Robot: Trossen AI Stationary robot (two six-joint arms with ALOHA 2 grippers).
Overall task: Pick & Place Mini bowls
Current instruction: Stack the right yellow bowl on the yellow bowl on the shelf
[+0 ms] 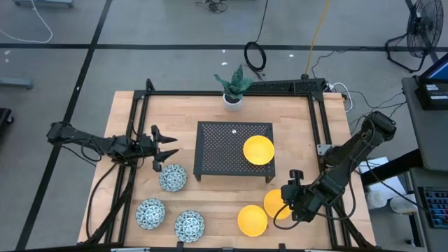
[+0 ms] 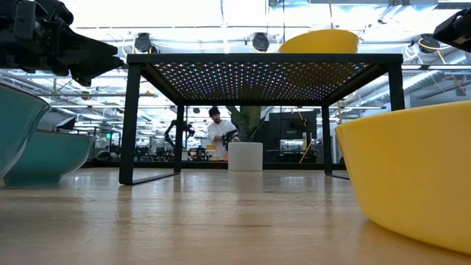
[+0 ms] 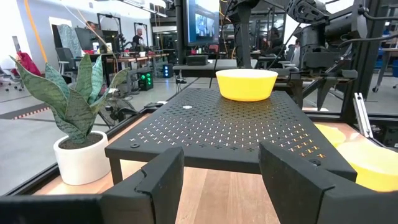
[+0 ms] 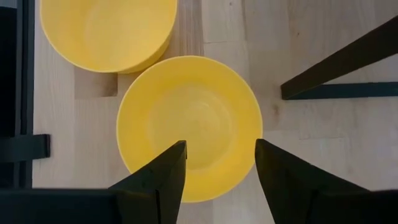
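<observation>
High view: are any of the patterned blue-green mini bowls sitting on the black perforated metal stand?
No, only one plain yellow mini bowl sits on the black perforated metal stand; the three patterned blue-green mini bowls rest on the wooden table.

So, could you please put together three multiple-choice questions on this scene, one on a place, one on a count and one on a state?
1. Where is the yellow bowl nearest the plant?
A. on the black rack
B. on the floor
C. in the plant pot

2. How many patterned bowls are on the table?
A. one
B. three
C. five

3. How is the right gripper?
A. shut on a patterned bowl
B. out of view
C. open above a yellow bowl

Answers: 1 A, it sits on the black rack. 2 B, three sit by the left gripper. 3 C, its fingers stand apart over a yellow bowl.
</observation>
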